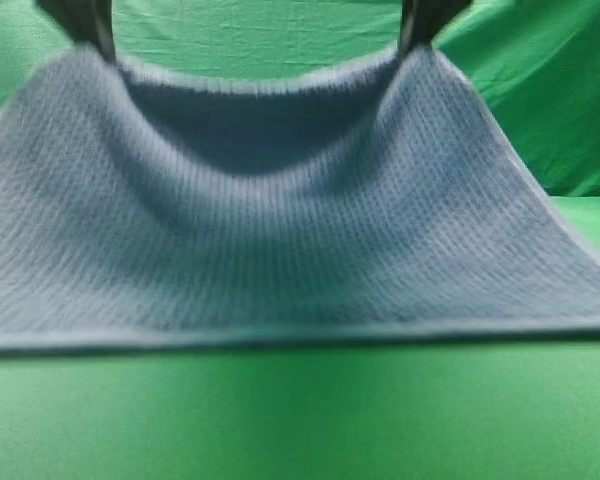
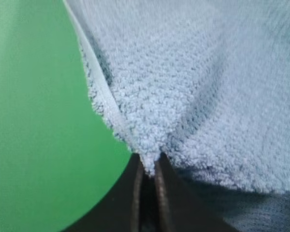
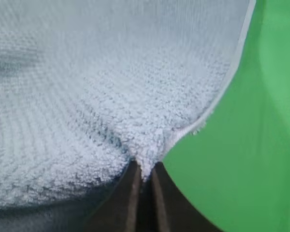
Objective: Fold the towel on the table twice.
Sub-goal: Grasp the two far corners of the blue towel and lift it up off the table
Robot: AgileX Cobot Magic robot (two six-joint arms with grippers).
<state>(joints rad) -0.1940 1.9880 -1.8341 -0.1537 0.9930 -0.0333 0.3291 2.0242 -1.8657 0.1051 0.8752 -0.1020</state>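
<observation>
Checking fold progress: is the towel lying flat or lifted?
Partly lifted. Both far corners of the towel are pinched and raised by the left tool and right tool; its near edge rests on the table.

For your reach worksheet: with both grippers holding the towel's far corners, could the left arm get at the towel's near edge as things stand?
Probably not freely: the left gripper is shut on a corner of the towel, so it would have to let go or carry that corner along. Nothing lies on the near edge.

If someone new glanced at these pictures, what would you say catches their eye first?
The blue-grey towel, filling most of the high view, hangs lifted by two corners and sags between them. The left gripper and right gripper each pinch a corner, while the towel's near edge rests on the green table.
</observation>
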